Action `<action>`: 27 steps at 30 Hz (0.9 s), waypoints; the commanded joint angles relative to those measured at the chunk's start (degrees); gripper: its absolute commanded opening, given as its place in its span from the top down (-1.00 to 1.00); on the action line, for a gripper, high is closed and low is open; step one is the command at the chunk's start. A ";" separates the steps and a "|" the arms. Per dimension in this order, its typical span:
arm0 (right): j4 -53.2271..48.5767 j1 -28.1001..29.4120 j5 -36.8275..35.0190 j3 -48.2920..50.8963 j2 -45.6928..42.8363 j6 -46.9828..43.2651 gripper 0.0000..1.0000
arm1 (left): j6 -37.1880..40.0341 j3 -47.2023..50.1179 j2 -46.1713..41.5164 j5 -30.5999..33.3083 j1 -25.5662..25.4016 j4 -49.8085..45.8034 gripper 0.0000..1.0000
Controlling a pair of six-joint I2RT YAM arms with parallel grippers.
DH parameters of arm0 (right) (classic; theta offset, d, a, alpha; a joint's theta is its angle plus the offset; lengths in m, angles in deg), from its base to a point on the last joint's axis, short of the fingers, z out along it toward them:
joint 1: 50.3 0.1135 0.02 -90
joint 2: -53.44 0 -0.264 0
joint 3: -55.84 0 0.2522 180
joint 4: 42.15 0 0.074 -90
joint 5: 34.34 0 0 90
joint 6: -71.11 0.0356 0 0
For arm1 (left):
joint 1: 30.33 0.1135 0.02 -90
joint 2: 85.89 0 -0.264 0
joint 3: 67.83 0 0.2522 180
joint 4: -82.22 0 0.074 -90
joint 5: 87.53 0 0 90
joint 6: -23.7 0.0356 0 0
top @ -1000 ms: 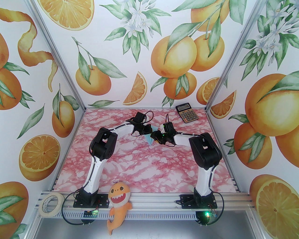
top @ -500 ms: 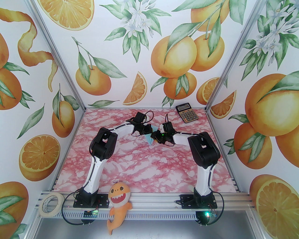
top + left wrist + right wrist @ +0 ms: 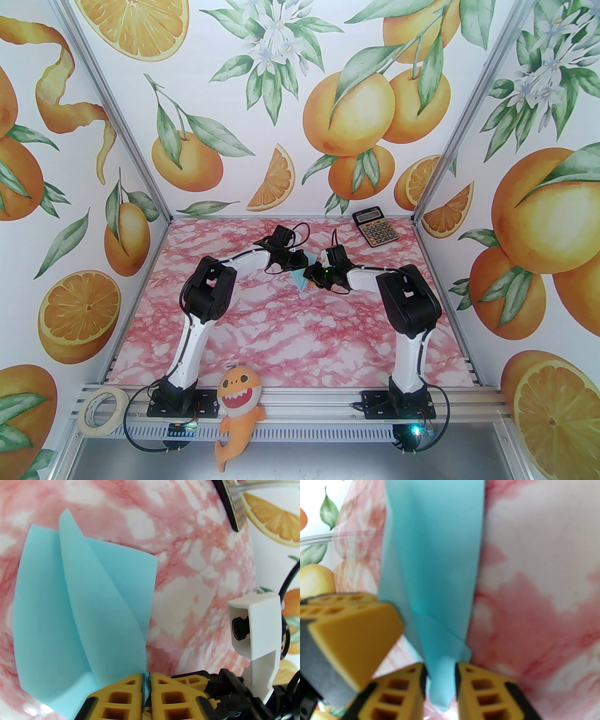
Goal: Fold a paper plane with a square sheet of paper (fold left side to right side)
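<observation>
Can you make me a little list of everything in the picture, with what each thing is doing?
paper: light blue, folded with creases, pinched by the left gripper only
left gripper: shut on the paper's edge
right gripper: partly open around the paper's narrow end
table: pink marble pattern
calculator: far right corner, apart from the arms
plush toy: orange, at the near edge between the arm bases
tape roll: near left corner
</observation>
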 commanded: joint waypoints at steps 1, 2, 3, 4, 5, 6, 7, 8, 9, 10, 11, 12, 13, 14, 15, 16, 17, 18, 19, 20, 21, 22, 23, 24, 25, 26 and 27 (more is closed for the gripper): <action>-0.93 -0.38 -2.17 1.41 1.59 -0.97 0.45 | 0.94 -1.54 -2.31 -0.74 0.58 -0.19 0.36; -0.92 -0.39 -2.07 1.36 1.53 -0.98 0.44 | 1.17 -1.34 -2.85 -0.53 0.95 -0.58 0.26; -0.92 -0.38 -2.04 1.40 1.50 -0.98 0.44 | 1.44 -0.92 -3.45 -0.42 1.30 -0.71 0.23; -0.92 -0.50 -2.11 1.46 1.38 -0.97 0.44 | 1.65 -0.22 -4.20 -0.35 1.75 -0.70 0.23; -0.77 -0.52 -2.12 1.58 1.37 -1.06 0.44 | 1.91 0.56 -4.79 -0.16 2.07 -0.60 0.22; -0.54 -0.63 -2.02 1.74 1.31 -0.98 0.44 | 2.15 1.59 -5.39 0.08 2.45 -0.38 0.23; -0.48 -0.69 -1.97 1.76 1.20 -0.98 0.44 | 2.33 2.39 -5.67 0.13 2.76 -0.27 0.24; -0.41 -0.78 -1.99 1.82 1.15 -0.98 0.44 | 2.37 3.32 -5.91 0.15 2.96 -0.12 0.24; -0.40 -0.82 -1.91 1.80 1.15 -0.98 0.44 | 2.47 4.07 -5.79 -0.14 3.08 0.22 0.26; -0.40 -0.91 -1.86 1.85 1.15 -0.98 0.44 | 2.68 4.45 -5.61 -0.32 3.10 0.21 0.29; -0.26 -1.00 -1.86 1.94 1.11 -0.97 0.44 | 2.71 4.89 -5.28 -0.37 3.00 0.25 0.32; -0.30 -1.04 -1.88 1.97 1.06 -0.98 0.44 | 2.79 5.34 -5.04 -0.34 2.88 0.45 0.34; -0.31 -1.09 -1.93 2.01 0.97 -1.02 0.44 | 2.58 5.79 -4.91 -0.48 2.77 0.80 0.34; -0.31 -1.17 -1.84 2.02 0.92 -1.06 0.44 | 2.51 6.10 -4.62 -0.74 2.60 1.21 0.35; -0.23 -1.18 -1.80 2.16 0.89 -1.06 0.44 | 2.53 5.95 -4.19 -0.86 2.41 1.15 0.35; -0.14 -1.25 -1.82 2.15 0.82 -1.06 0.44 | 2.52 5.85 -3.78 -0.94 2.15 1.05 0.36; -0.13 -1.26 -1.80 2.29 0.72 -1.13 0.45 | 2.42 5.77 -3.36 -1.25 2.07 1.20 0.43; -0.13 -1.35 -1.78 2.29 0.64 -1.15 0.44 | 2.29 5.68 -3.03 -1.63 1.81 1.36 0.45; -0.13 -1.35 -1.72 2.35 0.54 -1.15 0.44 | 2.21 5.57 -2.81 -1.77 1.53 1.47 0.45; -0.13 -1.38 -1.68 2.33 0.45 -1.23 0.43 | 2.19 5.42 -2.63 -1.94 1.27 1.69 0.47; -0.15 -1.36 -1.55 2.29 0.37 -1.31 0.40 | 2.16 5.41 -2.54 -2.25 1.06 2.01 0.53; -0.13 -1.36 -1.34 2.29 0.12 -1.33 0.38 | 1.99 5.28 -2.40 -2.34 0.75 2.27 0.55; -0.13 -1.41 -1.24 2.20 -0.11 -1.33 0.37 | 1.84 5.13 -2.19 -2.26 0.58 2.28 0.56; -0.22 -1.36 -1.07 2.12 -0.38 -1.33 0.35 | 1.59 4.98 -1.97 -2.35 0.49 2.36 0.60; -0.29 -1.35 -0.90 2.02 -0.64 -1.33 0.35 | 1.46 4.89 -1.85 -2.35 0.43 2.40 0.65; -0.39 -1.35 -0.73 1.92 -0.94 -1.41 0.33 | 1.26 4.88 -1.75 -2.35 0.20 2.45 0.66; -0.60 -1.39 -0.78 1.83 -1.36 -1.50 0.30 | 1.15 4.88 -1.67 -2.21 0.17 2.46 0.66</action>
